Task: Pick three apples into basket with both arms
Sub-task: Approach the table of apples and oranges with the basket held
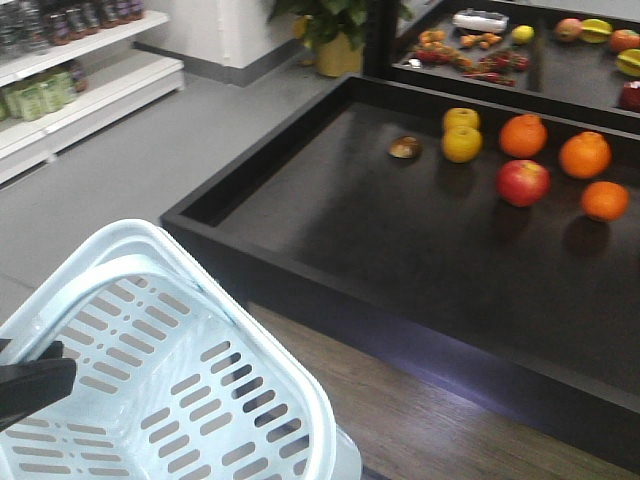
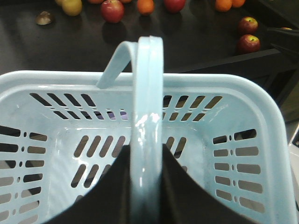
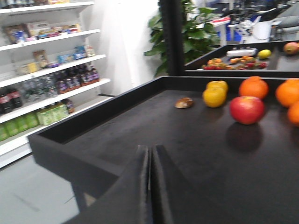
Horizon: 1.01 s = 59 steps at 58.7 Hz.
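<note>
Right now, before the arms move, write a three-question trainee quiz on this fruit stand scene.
1. True or false: the red apple lies inside the basket.
2. The left claw is shut on: A) the basket handle; B) a banana; C) nothing.
3. In the front view, how many oranges lie on the near black tray?
Key: 1 false; 2 A; 3 three.
</note>
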Available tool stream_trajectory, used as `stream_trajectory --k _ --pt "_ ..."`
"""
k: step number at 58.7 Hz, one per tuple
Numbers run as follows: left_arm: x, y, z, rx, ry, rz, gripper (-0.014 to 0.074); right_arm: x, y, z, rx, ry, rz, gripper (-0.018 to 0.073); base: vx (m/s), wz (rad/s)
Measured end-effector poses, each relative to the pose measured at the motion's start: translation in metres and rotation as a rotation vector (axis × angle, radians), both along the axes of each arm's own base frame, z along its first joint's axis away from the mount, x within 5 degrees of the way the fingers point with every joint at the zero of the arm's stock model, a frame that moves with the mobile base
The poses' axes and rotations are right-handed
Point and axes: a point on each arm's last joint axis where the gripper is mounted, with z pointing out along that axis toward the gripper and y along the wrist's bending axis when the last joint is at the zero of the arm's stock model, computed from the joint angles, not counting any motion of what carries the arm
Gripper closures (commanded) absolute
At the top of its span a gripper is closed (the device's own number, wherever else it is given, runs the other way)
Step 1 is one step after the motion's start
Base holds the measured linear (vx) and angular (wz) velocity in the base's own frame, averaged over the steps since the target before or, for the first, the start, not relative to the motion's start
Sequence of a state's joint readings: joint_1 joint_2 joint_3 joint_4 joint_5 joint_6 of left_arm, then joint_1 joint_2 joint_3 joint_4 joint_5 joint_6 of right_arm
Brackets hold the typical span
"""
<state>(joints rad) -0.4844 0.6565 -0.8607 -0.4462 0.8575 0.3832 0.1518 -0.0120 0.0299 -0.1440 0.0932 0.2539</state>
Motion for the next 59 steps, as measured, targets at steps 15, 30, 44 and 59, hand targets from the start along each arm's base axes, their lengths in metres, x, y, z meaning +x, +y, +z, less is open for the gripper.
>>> stream_trajectory --k 15,30,44,59 --pt "0.0000 0.0000 0.0000 0.000 0.000 0.000 0.0602 0.0000 0.0000 0.0000 0.000 0.000 0.000 0.0564 0.10 -0.47" --pt "0.0000 0.0000 0.0000 0.000 0.000 0.000 0.0602 0.0000 0.0000 0.0000 0.000 0.000 0.000 0.0564 0.10 -0.47" --pt "0.0000 0.0000 0.0000 0.000 0.000 0.000 0.0602 0.0000 0.0000 0.0000 0.000 0.000 0.000 0.0564 0.11 -0.43" --pt "0.0000 0.0000 0.0000 0.000 0.000 0.000 0.0602 0.0000 0.0000 0.0000 0.000 0.000 0.000 0.0564 0.10 -0.40"
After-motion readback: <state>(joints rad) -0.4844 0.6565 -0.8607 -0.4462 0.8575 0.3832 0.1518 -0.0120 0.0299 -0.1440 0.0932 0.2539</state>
